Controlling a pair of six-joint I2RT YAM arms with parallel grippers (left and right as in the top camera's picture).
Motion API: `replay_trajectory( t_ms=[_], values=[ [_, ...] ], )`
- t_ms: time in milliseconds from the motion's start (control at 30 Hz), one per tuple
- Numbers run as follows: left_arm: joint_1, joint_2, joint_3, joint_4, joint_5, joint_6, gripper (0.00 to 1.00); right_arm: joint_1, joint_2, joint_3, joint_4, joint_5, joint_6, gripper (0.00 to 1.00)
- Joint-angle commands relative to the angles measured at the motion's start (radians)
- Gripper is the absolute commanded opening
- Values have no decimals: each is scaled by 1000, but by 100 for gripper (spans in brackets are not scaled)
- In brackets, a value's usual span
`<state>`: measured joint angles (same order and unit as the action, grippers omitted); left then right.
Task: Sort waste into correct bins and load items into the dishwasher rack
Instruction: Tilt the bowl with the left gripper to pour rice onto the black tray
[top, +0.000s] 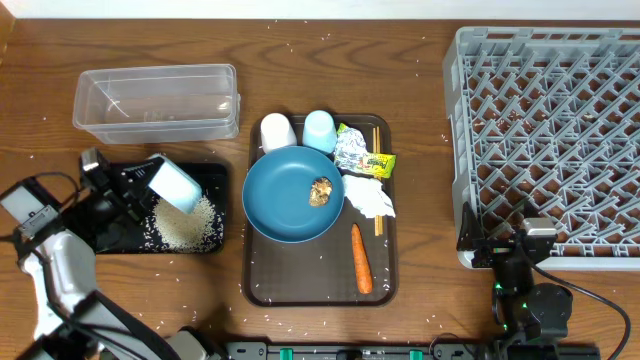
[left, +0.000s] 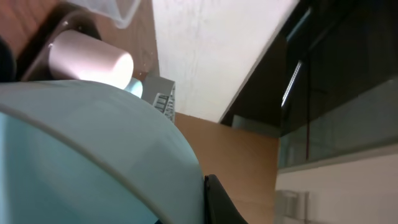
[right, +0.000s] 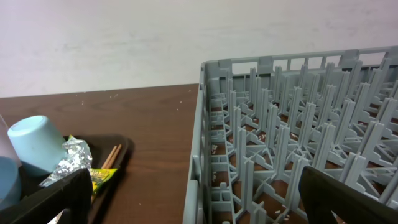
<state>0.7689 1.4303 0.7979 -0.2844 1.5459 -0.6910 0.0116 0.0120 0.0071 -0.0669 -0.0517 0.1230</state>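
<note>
Left gripper (top: 140, 188) is clenched on the small light-blue bowl (top: 176, 185), holding it tipped on its side, mouth pointing toward the gripper. Directly under the bowl base is a heap of white rice grains (top: 186, 226) on the shallow black tray (top: 214, 176). The clear plastic tub (top: 155, 100) sits beyond the gripper, apart from the tray. In the left wrist view the bowl (left: 81, 155) fills the lower frame, with the white cup (left: 90, 59) farther out.

Past the bowl, on the brown serving tray (top: 300, 278):
- Dark-blue round dish (top: 285, 205) with 1 brown food lump (top: 321, 191) on it.
- White cup (top: 277, 132) and light-blue cup (top: 319, 130), side by side.
- Crumpled foil ball (top: 352, 150), with the yellow-green packet (top: 380, 164) touching it.
- Crumpled white tissue (top: 370, 196), against the dish rim.
- Orange carrot (top: 361, 258).
- Wooden chopsticks (top: 376, 180), partly under the tissue.

Right gripper (top: 500, 245) is released, jaws spread wide and holding nothing. It sits at the near edge of the grey dishwasher rack (top: 550, 120). In the right wrist view the rack (right: 298, 155) is straight ahead and the serving tray's items are off to its left.
</note>
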Motion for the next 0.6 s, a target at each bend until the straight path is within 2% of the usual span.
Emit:
replay_trajectory(
  t_ms=[0,133,233,333,367,433,567],
  values=[
    [16,-23,8,83,6,40,6,6,-5,-2,-4,0,-5,99],
    [35,-20,8,104,28,-2,6,6,-5,-2,-4,-1,-5,99],
    [26,-35,8,32,27,-20,6,6,-5,-2,-4,-1,-5,99],
    [29,-32,8,152,5,30,6,6,-5,-2,-4,-1,-5,99],
    [33,-26,8,188,6,15,6,6,-5,-2,-4,-1,-5,99],
    [32,-18,8,180,28,-122,6,6,-5,-2,-4,-1,-5,99],
    [2,-39,7,132,27,-61,6,6,-5,-2,-4,-1,-5,99]
  ],
)
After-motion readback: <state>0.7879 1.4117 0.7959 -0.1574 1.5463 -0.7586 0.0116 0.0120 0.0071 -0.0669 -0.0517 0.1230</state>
